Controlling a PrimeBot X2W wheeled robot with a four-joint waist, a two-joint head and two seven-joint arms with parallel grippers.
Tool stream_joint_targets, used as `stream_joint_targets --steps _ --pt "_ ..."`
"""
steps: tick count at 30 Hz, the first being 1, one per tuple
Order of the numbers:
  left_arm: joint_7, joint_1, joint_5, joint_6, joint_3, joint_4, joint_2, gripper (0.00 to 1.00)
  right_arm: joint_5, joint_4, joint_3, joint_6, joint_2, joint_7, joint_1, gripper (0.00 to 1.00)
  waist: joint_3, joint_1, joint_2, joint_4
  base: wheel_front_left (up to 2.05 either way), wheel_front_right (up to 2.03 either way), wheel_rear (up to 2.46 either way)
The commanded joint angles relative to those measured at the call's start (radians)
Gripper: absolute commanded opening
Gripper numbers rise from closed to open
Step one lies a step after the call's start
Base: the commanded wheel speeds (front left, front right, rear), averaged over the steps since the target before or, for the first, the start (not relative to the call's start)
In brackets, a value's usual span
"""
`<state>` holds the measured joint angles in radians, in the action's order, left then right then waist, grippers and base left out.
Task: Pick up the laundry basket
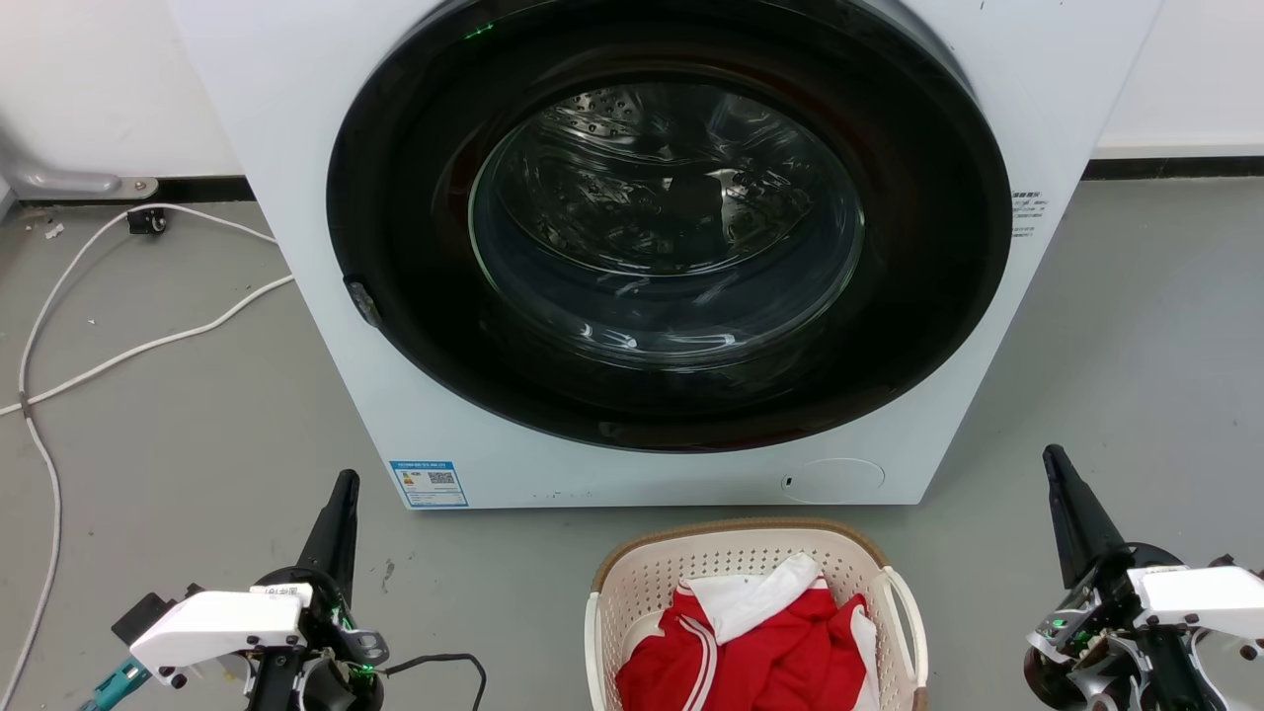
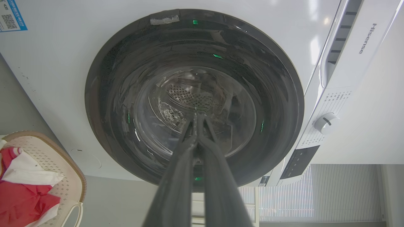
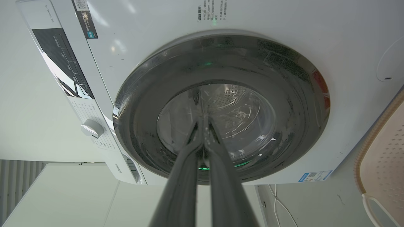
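Note:
The laundry basket point(image 1: 642, 578) is cream plastic with small holes, a brown rim and white loop handles. It stands on the floor at the bottom middle of the head view, in front of the washer, with red and white clothes point(image 1: 760, 637) inside. My left gripper point(image 1: 346, 481) is shut and empty, well left of the basket. My right gripper point(image 1: 1050, 454) is shut and empty, off to the basket's right. In the left wrist view the basket point(image 2: 71, 176) sits at the lower left and the gripper point(image 2: 197, 118) points at the washer door. The right wrist view has the basket point(image 3: 383, 157) at its right edge, beside the gripper point(image 3: 203, 118).
A white front-loading washer point(image 1: 434, 434) with a shut dark glass door point(image 1: 671, 227) stands just behind the basket. White cables point(image 1: 148, 341) trail over the grey floor at the left. Bare floor lies on both sides of the basket.

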<state>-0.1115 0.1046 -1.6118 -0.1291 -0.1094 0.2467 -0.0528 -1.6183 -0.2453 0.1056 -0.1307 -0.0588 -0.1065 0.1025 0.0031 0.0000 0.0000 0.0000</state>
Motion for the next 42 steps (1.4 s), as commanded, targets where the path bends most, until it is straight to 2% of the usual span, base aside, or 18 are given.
stream_joint_targets --steps 1,22,23,34,39,42 --pt "-0.001 0.009 0.004 -0.003 -0.005 0.0 0.001 0.0 0.003 -0.001 0.002 0.0 0.004 -0.003 0.012 0.0 0.0 0.0 0.0 0.0 0.0 0.0 0.0" --pt "-0.002 0.009 0.005 -0.003 -0.005 0.0 0.002 0.0 0.006 -0.001 0.004 0.0 0.006 -0.006 0.012 0.0 0.0 0.0 0.0 0.0 0.0 0.0 0.0" --pt "0.0 0.0 0.0 0.0 -0.001 0.0 0.0 1.0 0.0 0.0 0.003 0.0 0.002 -0.002 0.0 1.0 0.0 0.0 0.0 0.0 0.0 0.0 0.0" --pt "0.051 0.008 0.003 0.0 0.049 -0.019 0.001 1.0 0.023 0.033 -0.038 0.0 0.003 0.049 -0.007 1.0 0.002 0.0 0.0 0.0 0.0 0.0 0.0" --pt "0.071 0.013 0.04 0.0 0.057 -0.034 0.001 1.0 0.055 0.041 -0.049 0.0 0.003 0.069 -0.008 1.0 0.003 0.0 0.0 0.0 0.0 0.0 0.0" --pt "0.085 0.016 0.095 0.0 0.057 -0.052 0.001 1.0 0.113 0.047 -0.044 0.0 0.003 0.082 -0.009 1.0 0.003 0.0 0.0 0.0 0.0 0.0 0.0"
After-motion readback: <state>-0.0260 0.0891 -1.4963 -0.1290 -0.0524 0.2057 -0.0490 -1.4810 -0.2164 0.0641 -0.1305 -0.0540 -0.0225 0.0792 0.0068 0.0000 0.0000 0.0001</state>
